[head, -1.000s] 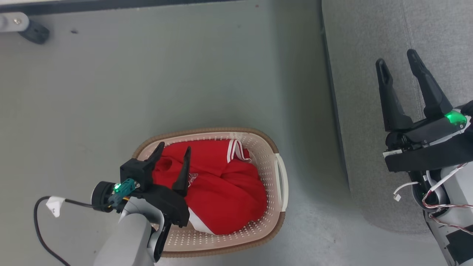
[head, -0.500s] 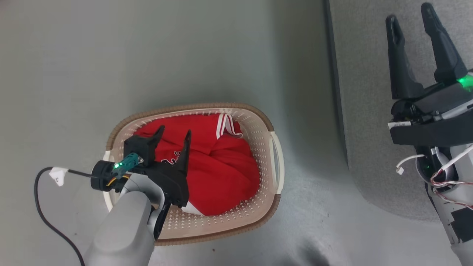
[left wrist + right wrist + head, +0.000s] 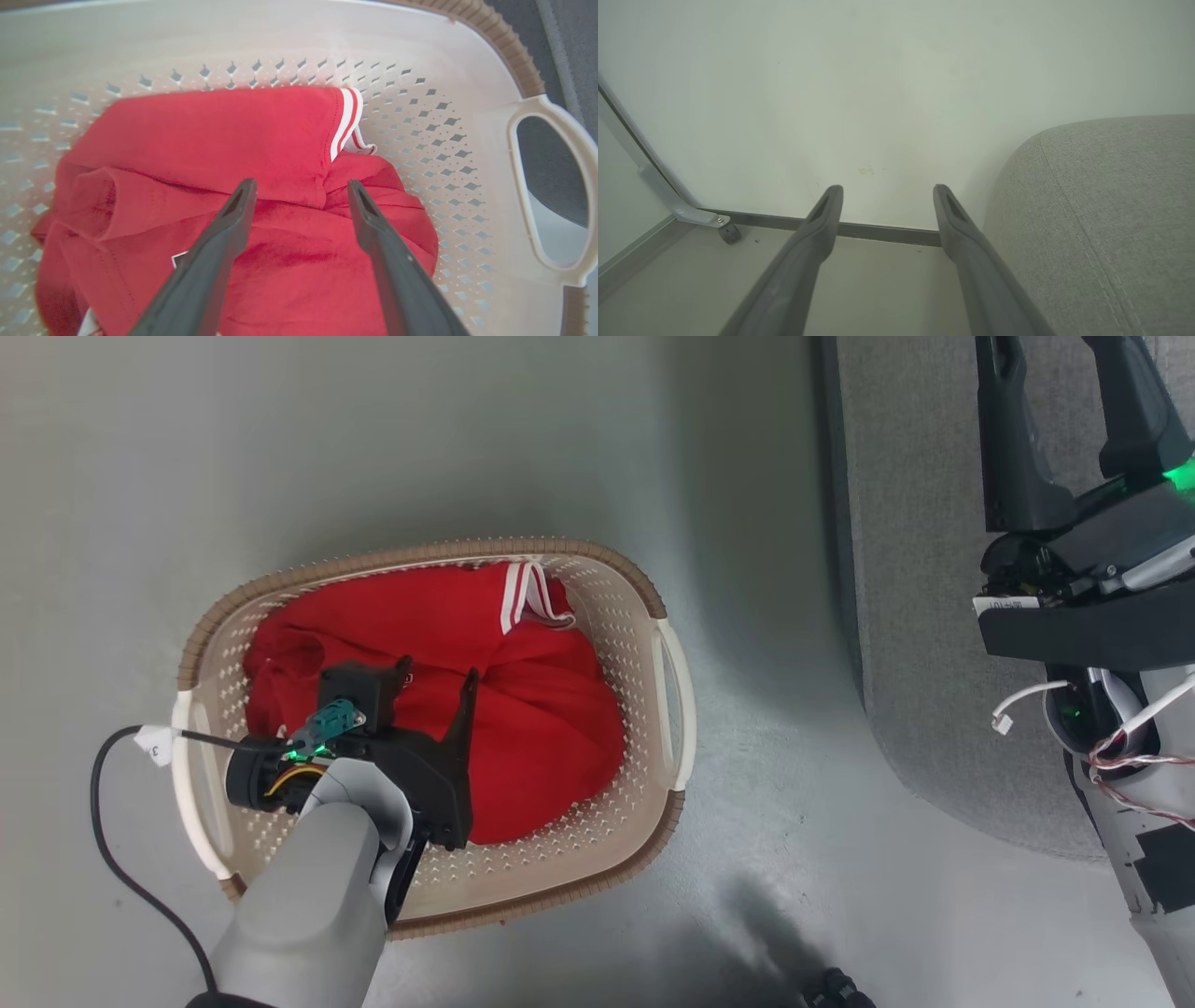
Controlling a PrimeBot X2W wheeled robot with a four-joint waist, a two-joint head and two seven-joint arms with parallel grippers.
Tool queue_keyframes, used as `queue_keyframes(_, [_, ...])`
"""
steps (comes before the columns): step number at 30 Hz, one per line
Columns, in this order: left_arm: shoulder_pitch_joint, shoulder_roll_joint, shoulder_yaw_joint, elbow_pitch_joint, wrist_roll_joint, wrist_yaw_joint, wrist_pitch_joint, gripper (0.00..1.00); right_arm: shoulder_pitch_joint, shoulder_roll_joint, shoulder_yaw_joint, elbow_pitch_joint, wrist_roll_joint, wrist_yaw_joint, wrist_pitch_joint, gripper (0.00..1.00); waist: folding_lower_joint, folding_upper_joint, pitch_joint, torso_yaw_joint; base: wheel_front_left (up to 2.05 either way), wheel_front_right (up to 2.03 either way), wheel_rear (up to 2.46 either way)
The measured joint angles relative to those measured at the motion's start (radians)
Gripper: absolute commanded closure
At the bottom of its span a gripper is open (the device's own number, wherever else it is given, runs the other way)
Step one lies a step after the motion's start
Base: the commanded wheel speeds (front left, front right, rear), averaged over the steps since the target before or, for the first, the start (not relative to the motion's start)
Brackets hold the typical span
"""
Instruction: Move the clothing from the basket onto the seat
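Left tool (image 3: 301, 183) spread over clothing (image 3: 523, 709) in basket (image 3: 560, 547), right tool (image 3: 888, 188) spread near seat (image 3: 915, 569), grey floor (image 3: 373, 448), white wall (image 3: 878, 93)

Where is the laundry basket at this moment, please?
In the head view the basket stands on the floor, left of centre, beside the grey sofa on its right; the red clothes lie inside, with the open left pincer over them.

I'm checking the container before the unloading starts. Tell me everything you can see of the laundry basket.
The basket is cream-white perforated plastic with rounded corners, a brown woven-look rim and white loop handles on its sides. It stands upright on the grey floor, apart from the sofa on its right. Red clothing fills most of it; the open left pincer hangs over that heap, inside the rim.
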Motion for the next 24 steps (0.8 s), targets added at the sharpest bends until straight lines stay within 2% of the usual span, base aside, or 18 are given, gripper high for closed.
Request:
queue_keyframes(13, [-0.074,0.0,-0.013,0.086,-0.01,0.011,0.03,0.0,-0.053,0.033,0.028,-0.019,0.0,0.0,0.0,0.0,0.0,0.0,0.084,-0.027,0.0,0.0,0.0])
queue_keyframes(24, [-0.125,0.002,-0.064,0.168,-0.005,0.03,0.103,0.0,-0.062,0.062,0.036,-0.047,0.004,0.0,0.0,0.0,-0.0001,-0.0002,0.123,-0.061,0.0,0.0,0.0])
